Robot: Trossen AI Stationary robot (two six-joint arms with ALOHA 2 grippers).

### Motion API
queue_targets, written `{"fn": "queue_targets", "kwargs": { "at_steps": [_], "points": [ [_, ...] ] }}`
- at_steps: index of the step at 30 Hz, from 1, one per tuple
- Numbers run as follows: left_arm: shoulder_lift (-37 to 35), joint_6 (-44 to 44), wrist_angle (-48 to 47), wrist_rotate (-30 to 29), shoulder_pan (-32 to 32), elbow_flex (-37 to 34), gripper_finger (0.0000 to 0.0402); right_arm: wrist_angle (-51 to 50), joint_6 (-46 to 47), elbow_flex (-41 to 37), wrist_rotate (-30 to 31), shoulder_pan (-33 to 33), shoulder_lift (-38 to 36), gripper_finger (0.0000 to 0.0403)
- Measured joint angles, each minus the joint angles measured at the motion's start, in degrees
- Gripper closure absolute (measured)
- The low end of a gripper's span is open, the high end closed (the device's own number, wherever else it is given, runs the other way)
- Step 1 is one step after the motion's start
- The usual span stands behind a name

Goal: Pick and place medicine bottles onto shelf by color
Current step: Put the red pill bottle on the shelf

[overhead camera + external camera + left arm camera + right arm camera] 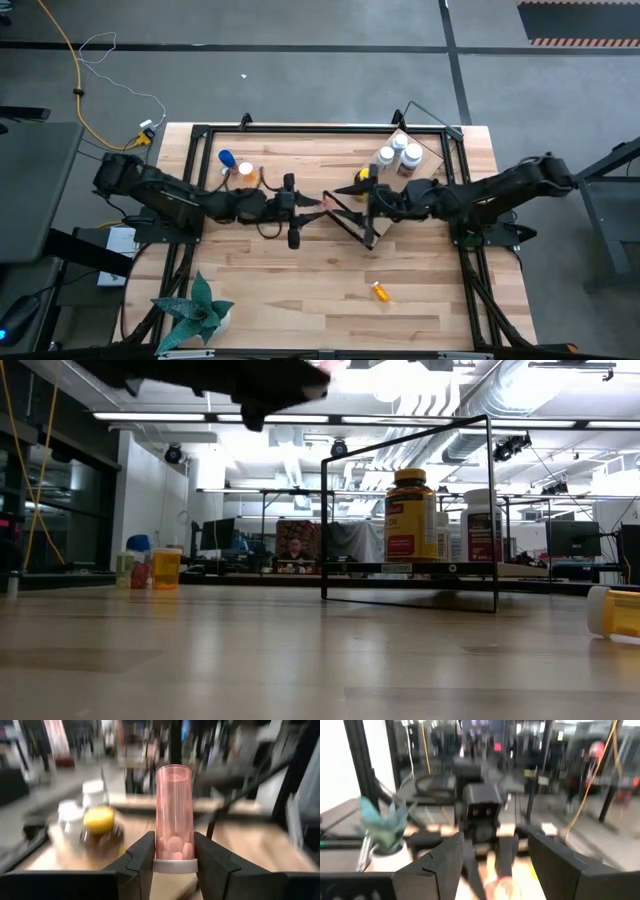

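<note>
The left hand [174,840] is clenched on a small pink-orange bottle [174,810], its two fingers pinching the lower part just above the white cap, so that most of the clear body with its few tablets sticks out free beyond the fingertips. That low grip looks deliberate: it leaves a bare length for another hand to take. In the high view this hand hangs above the bench [300,280] just short of the shelf [432,166], on the side away from the shelf's bottles. The right hand [495,845] faces it from the shelf side, fingers spread wide and nothing between them. Its own camera looks straight at the left hand with a pink blur low in the gap, which reads as a handover being lined up, probably because the shelf lies within the right arm's reach. On the shelf the white bottles [400,152] stand bunched together and the amber bottle with a yellow cap [411,515] stands apart at the near edge, so colours are already kept separate. A blue bottle [226,158] and a small orange one [243,170] wait well away from the shelf, beyond the left arm. Another orange bottle [380,291] lies on its side on the bench, well apart from the shelf.
</note>
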Motion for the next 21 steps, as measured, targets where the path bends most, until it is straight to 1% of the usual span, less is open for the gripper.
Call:
{"fn": "queue_targets", "kwargs": {
  "at_steps": [3, 7, 11, 13, 15, 17, 18, 21],
  "points": [
    [-2.6, -1.2, -19.4, 0.0, 0.3, 4.9, 0.0294, -14.7, 5.8, 2.4, 0.1, -0.1, -3.1, 0.0190],
    [-2.3, -1.2, -41.3, 0.4, 0.3, 13.9, 0.0294, -31.7, 11.8, 9.2, 0.1, -0.2, -2.2, 0.0190],
    [0.2, -0.7, -58.4, 6.1, 0.3, 23.7, 0.0294, -43.3, 15.1, 15.8, -0.6, -0.2, 2.2, 0.0190],
    [1.1, 0.2, -63.8, 9.5, -0.1, 27.1, 0.0294, -45.2, 16.4, 18.2, -2.7, -0.2, 4.6, 0.0190],
    [1.9, 1.9, -65.6, 11.8, -1.0, 29.7, 0.0294, -46.4, 17.2, 19.7, -6.0, -0.2, 7.2, 0.0190],
    [2.0, 2.9, -68.7, 12.4, -2.1, 30.6, 0.0294, -45.5, 17.9, 20.3, -8.5, -0.2, 9.9, 0.0190],
    [2.2, 3.3, -68.7, 12.4, -2.9, 30.9, 0.0294, -45.0, 18.1, 20.5, -9.3, -0.1, 11.1, 0.0190],
    [2.4, 3.4, -70.0, 12.0, -4.8, 31.0, 0.0293, -42.8, 18.1, 21.1, -9.7, 0.0, 14.6, 0.0190]
  ]
}}
